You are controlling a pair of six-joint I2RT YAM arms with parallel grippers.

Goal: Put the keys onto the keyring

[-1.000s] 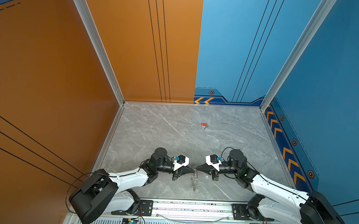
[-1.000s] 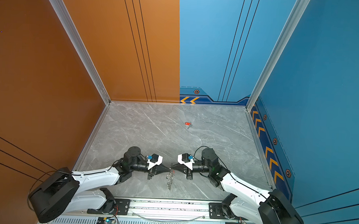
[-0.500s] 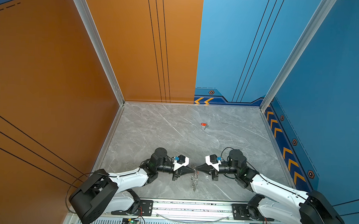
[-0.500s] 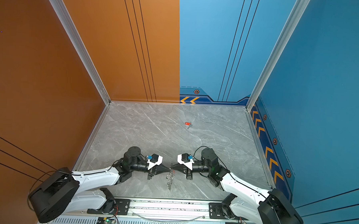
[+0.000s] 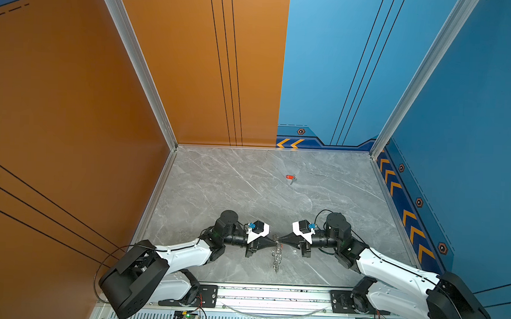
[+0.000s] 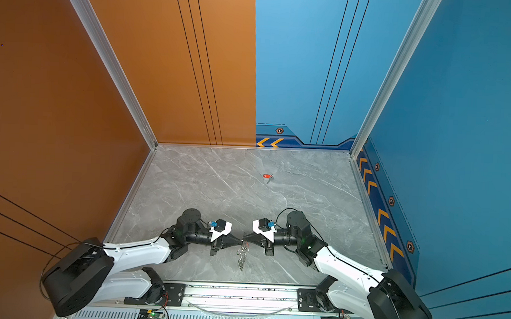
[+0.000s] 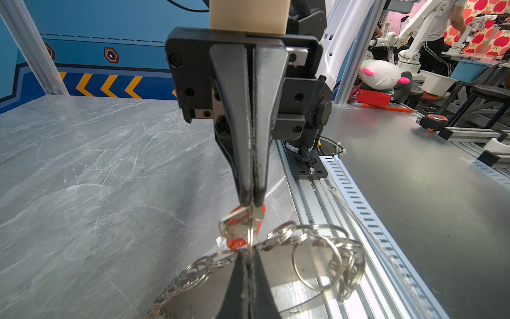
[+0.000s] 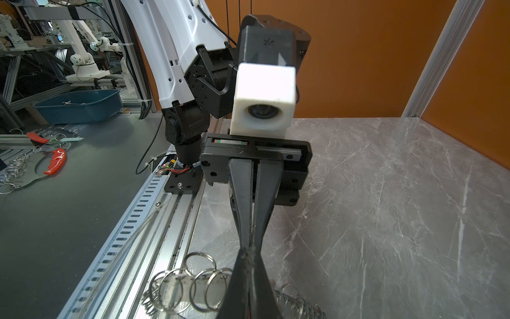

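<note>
Keyring (image 7: 277, 238) is clamped in left jaws, key (image 7: 234, 222) pinched in right jaws: threading is judged underway, sliding round the coil needed.

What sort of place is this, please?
Most likely a robotics lab work cell: a marble-look tabletop walled by orange and blue panels, with other white robot arms and a blue bin beyond.

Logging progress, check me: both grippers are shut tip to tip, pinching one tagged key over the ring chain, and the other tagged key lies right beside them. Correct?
No: the other key lies alone near the back of the table, far from the left gripper and right gripper, as both top views show. The pinched key and ring chain are as stated.
</note>
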